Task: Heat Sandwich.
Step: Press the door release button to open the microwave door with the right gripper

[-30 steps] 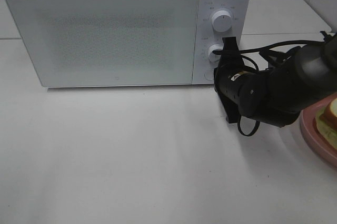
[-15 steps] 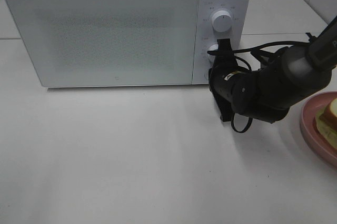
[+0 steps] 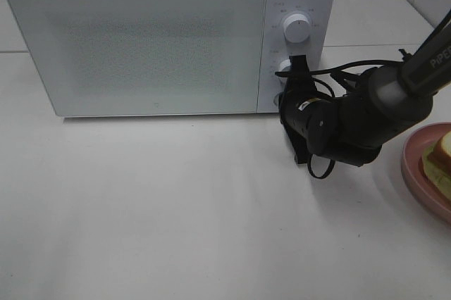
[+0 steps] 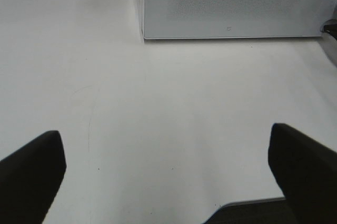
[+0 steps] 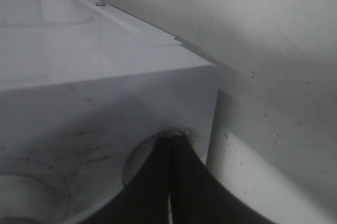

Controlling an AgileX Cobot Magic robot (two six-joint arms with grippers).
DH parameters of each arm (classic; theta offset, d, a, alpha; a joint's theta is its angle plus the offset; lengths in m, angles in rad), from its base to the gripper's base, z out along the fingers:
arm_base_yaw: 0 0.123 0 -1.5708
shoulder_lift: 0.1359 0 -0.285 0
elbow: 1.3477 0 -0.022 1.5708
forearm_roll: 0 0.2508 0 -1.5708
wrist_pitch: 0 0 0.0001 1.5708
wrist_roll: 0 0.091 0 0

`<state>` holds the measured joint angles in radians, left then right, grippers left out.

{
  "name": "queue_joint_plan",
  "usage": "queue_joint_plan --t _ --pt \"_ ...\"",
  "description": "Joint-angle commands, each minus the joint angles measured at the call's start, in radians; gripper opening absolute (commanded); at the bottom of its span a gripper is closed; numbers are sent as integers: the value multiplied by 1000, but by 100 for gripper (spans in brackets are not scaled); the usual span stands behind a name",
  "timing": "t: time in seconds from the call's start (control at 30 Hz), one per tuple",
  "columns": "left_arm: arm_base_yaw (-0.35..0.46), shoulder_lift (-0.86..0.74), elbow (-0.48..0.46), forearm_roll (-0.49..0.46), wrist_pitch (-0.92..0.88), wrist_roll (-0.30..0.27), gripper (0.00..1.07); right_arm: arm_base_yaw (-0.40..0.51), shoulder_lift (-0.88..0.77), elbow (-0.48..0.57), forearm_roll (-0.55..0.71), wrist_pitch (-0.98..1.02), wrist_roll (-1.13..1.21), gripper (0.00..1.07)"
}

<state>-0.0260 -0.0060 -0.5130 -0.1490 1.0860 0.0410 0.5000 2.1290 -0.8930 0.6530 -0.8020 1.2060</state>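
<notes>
1. My right gripper point(image 3: 283, 101) is squeezed tight, its two fingers point(image 5: 152, 192) pressed flat together with nothing between them.
2. Its tips are right at a round button point(image 5: 138, 162) in the bottom corner of the microwave's point(image 3: 169, 39) front panel, and they look like they touch it.
3. In the high view the black gripper body hides part of the lower knob point(image 3: 285, 68), just above it at 12 o'clock.
4. My left gripper point(image 4: 164, 134) is spread wide and holds nothing. It hangs over the bare white table point(image 4: 158, 92), and I see it only in its own wrist view.
5. The microwave door is closed.
6. The sandwich point(image 3: 442, 153) lies on a pink plate point(image 3: 417, 166) at the 3 o'clock edge of the high view. It is well apart from the right gripper, at about 4 o'clock from it.
</notes>
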Motion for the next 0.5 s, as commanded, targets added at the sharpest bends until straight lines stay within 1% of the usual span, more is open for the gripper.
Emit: queue_joint_plan --t 0.03,0.27,0.33,0.5 --pt "-3 -15 0 -1 -14 2 98 -9 -9 -29 -26 -131 -5 0" --pt "-3 -15 0 -1 -14 2 98 -9 -8 -69 -44 -184 -5 0" --pt "-3 -15 0 -1 -14 2 98 -9 -8 -85 -44 -237 -5 0" --pt "-3 -15 0 -1 -14 2 98 -9 12 -115 -43 -285 -2 0"
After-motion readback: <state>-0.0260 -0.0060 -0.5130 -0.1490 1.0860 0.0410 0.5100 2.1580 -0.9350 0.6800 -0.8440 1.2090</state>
